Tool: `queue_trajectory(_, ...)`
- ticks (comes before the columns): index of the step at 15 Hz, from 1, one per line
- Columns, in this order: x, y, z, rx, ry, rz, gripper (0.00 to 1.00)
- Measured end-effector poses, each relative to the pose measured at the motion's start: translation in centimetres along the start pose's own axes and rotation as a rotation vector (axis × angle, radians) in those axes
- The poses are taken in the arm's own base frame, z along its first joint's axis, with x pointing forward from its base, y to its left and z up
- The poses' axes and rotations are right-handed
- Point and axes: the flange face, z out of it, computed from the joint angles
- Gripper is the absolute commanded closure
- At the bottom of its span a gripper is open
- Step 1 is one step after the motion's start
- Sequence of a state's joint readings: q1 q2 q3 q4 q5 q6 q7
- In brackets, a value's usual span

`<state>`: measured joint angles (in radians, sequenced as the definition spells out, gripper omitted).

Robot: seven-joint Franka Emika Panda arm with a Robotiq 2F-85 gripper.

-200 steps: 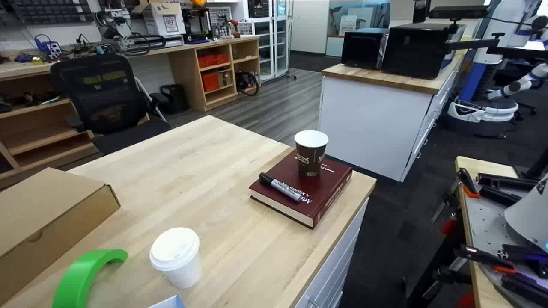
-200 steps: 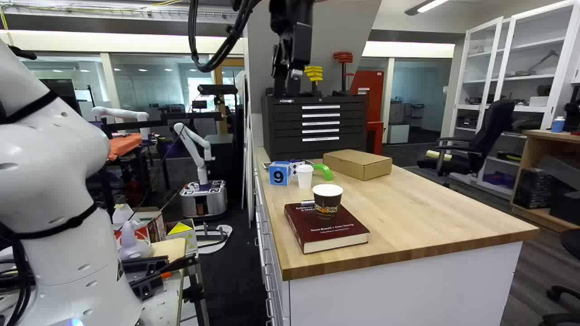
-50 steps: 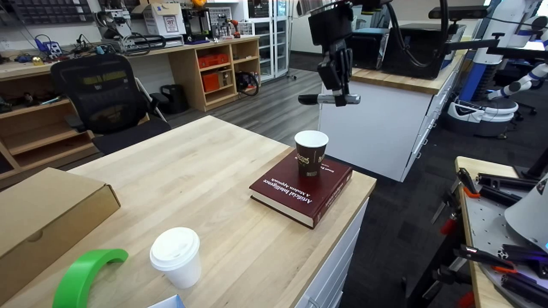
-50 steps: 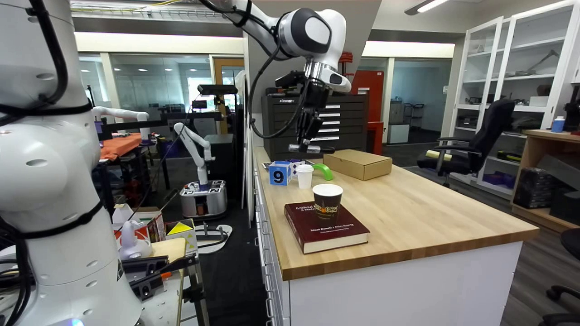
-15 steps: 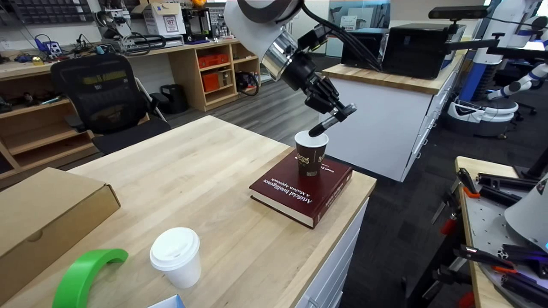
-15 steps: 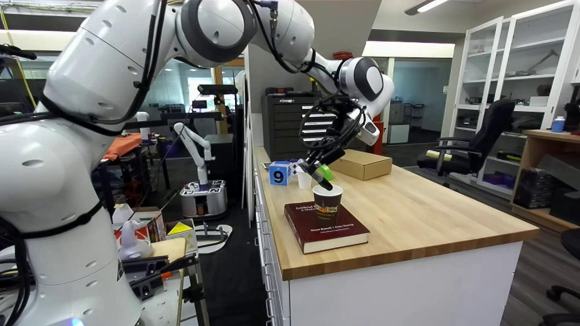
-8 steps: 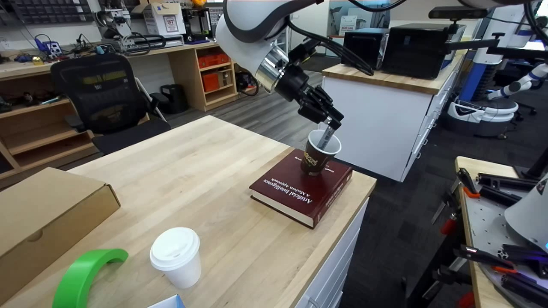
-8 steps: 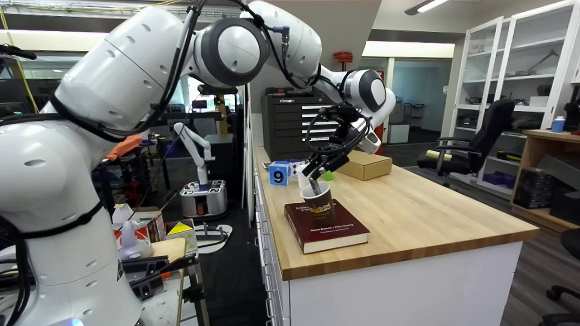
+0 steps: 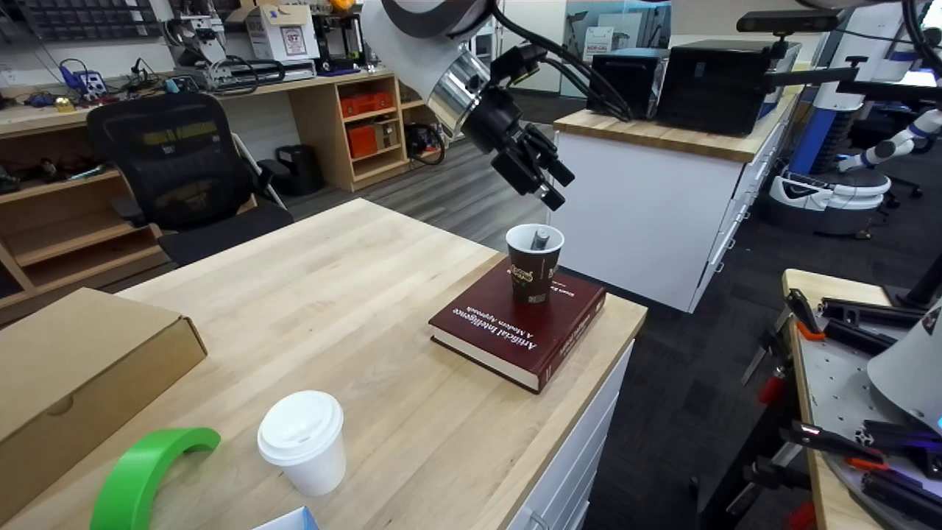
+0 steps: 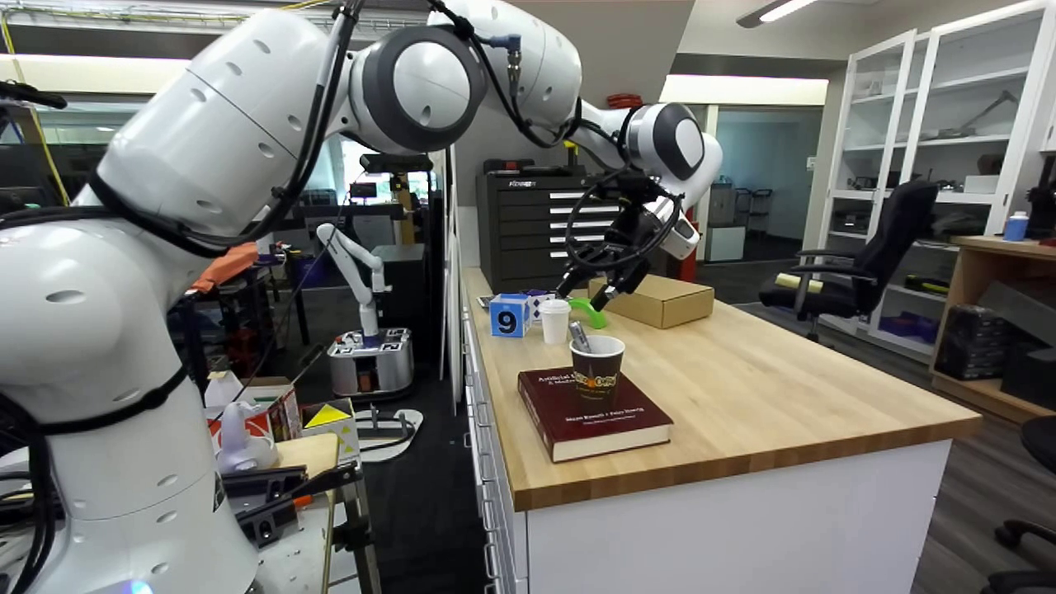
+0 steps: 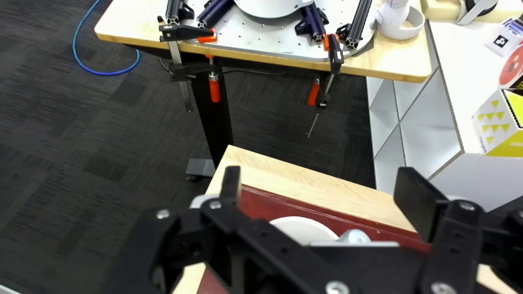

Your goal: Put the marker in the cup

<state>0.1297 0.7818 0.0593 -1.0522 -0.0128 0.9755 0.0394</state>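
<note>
Big workroom with a pale wood table (image 9: 346,316); on it, a dark red book (image 9: 478,302), and on the book the brown cup (image 9: 531,276), standing upright; inside, the marker (image 10: 579,336), tilted, grey end poking past the rim, the rest hidden; gripper (image 11: 320,183) spread wide, holding nothing, above and apart from the cup; looks done, maybe just time to back off; marker probably light, hard and a bit slippery, so best to pinch by the end sticking out; cup likely thin and easy to tip, its wall in the way of any lower grip; farther off, a white lidded cup (image 9: 303,442), a green arch (image 9: 134,467) and a cardboard box (image 10: 660,301), none seeming in the way.
</note>
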Motion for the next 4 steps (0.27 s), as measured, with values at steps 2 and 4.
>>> queue_trajectory(2,-0.62,-0.04,-0.82,0.004,0.033,0.002,0.00)
queue_trajectory(4,-0.40,-0.06,-0.64,0.004,0.028,0.001,0.00)
